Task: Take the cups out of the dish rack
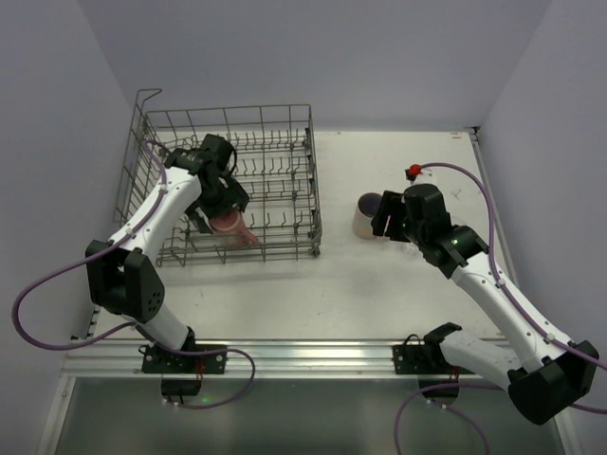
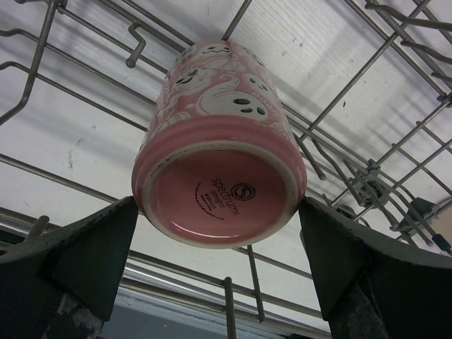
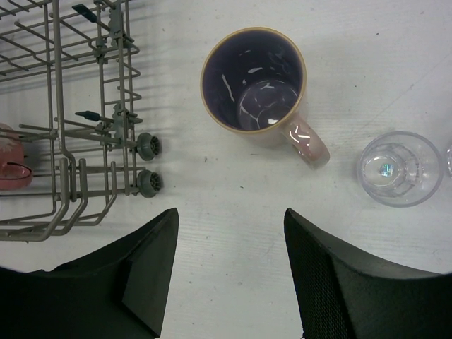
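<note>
A pink cup (image 1: 230, 225) with white ghost figures lies tilted among the prongs at the front of the grey wire dish rack (image 1: 275, 142). In the left wrist view its base (image 2: 219, 191) faces the camera. My left gripper (image 2: 217, 206) is open wide inside the rack (image 2: 339, 92), one finger on each side of that base and very close to it. On the table to the right stands a pinkish handled mug (image 3: 254, 78) with a dark inside, next to a clear glass tumbler (image 3: 399, 168). My right gripper (image 3: 230, 212) hovers open over bare table just short of the mug (image 1: 366, 213).
The rack's right front corner with two small wheels (image 3: 148, 164) lies left of the right gripper. A small red object (image 1: 413, 172) sits by the purple cable behind the right arm. Walls close the table at the back and both sides.
</note>
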{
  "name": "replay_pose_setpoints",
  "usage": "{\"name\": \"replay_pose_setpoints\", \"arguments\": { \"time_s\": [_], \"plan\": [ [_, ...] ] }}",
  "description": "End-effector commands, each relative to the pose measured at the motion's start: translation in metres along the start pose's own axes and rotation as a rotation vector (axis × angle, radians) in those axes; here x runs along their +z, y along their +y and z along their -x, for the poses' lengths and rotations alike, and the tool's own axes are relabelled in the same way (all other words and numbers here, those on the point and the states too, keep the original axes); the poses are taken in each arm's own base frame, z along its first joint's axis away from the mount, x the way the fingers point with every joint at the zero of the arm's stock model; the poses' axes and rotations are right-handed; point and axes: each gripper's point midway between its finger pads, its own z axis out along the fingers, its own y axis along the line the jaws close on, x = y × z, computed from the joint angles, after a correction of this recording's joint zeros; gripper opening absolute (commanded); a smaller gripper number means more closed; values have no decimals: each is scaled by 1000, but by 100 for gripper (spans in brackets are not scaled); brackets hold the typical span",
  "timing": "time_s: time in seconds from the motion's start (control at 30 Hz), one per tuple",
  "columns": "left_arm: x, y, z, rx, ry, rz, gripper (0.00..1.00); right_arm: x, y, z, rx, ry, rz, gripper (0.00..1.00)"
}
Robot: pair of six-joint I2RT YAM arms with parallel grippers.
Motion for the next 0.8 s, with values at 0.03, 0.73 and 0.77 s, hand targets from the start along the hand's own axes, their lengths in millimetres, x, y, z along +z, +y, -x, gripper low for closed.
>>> {"name": "replay_pose_setpoints", "arguments": {
  "time_s": [0.03, 0.73, 0.77],
  "plan": [
    [2, -4, 8, -36, -32, 21, 100, -3, 4, 6, 10, -34, 23, 64],
    [35, 5, 1, -33, -16, 84, 100, 1, 4, 1, 11, -27, 28, 64],
    [36, 4, 1, -34, -20, 83, 100, 1, 4, 1, 10, -26, 27, 64]
  ]
}}
